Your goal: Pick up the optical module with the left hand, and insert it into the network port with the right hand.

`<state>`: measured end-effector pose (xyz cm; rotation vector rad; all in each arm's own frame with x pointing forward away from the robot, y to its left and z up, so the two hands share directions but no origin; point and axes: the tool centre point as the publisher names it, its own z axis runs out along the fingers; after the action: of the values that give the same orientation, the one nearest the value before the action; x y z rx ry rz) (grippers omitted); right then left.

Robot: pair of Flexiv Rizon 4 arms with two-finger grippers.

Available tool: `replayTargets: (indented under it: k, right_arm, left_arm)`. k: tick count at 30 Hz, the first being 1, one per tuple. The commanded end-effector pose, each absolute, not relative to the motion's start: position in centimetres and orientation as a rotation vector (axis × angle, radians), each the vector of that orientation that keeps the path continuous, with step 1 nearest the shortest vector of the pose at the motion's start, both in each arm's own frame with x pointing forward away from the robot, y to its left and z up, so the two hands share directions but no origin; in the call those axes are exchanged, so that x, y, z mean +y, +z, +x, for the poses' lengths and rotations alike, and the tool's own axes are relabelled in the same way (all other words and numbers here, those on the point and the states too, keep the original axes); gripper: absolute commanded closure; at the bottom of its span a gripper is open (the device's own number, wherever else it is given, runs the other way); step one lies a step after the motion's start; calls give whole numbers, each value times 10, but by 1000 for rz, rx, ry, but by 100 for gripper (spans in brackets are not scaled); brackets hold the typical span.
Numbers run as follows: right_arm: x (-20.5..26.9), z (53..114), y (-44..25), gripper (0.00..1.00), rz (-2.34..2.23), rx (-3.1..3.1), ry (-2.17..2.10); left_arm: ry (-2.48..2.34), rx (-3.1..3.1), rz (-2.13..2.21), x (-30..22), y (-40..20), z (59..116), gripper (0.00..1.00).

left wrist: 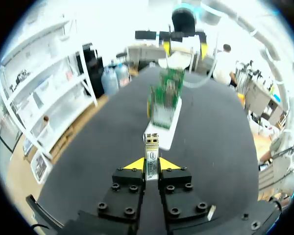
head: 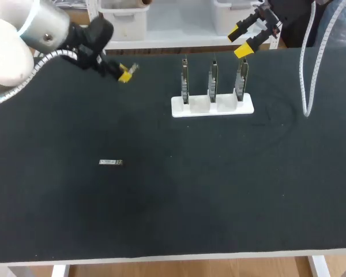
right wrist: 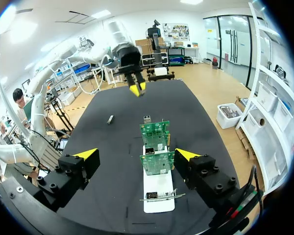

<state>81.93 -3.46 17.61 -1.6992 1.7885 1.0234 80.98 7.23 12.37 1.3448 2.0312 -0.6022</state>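
**Left wrist view: module gripped, insertion outstanding**

The slim silver optical module (left wrist: 151, 152) is held between the narrow-set jaws of the left gripper (left wrist: 152, 165), raised above the black table (head: 190, 202); the pick-up is judged complete. Handover and insertion remain. The right gripper (head: 240, 40), jaws wide and empty, hangs over the white stand (head: 212, 106) of three green circuit boards (head: 212, 78). A second small silver module (head: 111, 162) lies well apart on the table; no obstruction is noted between the grippers

The left gripper (left wrist: 152, 165) clamps what looks like an optical module (left wrist: 151, 155); right gripper (right wrist: 136, 154) hovers, jaws wide apart.
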Motion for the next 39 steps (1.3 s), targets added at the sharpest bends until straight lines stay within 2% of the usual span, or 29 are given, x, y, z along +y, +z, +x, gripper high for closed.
replayTargets:
  k: [1, 16, 39]
  right_arm:
    - [-35, 827, 177, 0, -2109, 1461, 1894]
    - [-35, 827, 177, 0, -2109, 1461, 1894]
    - [-35, 827, 177, 0, -2109, 1461, 1894]
  left_arm:
    - [-817, 1681, 1179, 54, 140, 828, 100]
    - [-1204, 1252, 1146, -3, 186, 851, 100]
    - [-1204, 1209, 1264, -49, 205, 840, 100]
